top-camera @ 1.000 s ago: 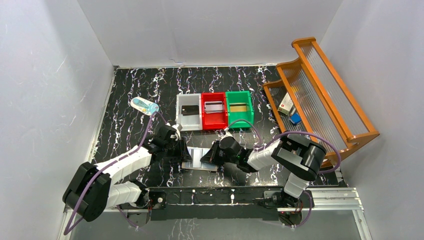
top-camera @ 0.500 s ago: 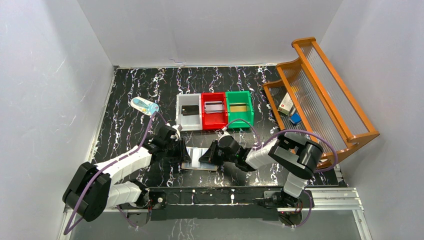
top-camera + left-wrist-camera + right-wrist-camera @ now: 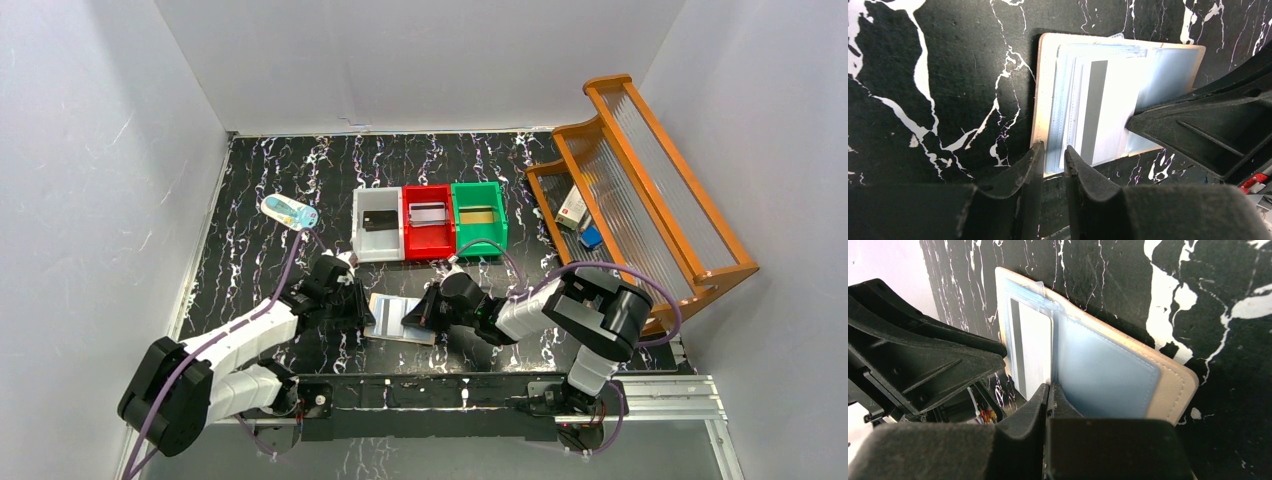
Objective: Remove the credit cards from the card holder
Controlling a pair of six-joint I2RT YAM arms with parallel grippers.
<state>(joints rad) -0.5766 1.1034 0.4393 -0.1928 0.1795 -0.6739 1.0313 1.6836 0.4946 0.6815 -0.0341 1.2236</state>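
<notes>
The card holder [image 3: 398,320], tan stitched leather with pale blue sleeves, lies open flat on the black marbled desk [image 3: 250,250], near the middle. A white card [image 3: 1108,110] with a grey stripe sits in a sleeve. The right gripper [image 3: 1049,388] has its fingers clenched at the card's edge. The left gripper [image 3: 1051,148] holds its fingers slightly apart at the holder's left edge.
</notes>
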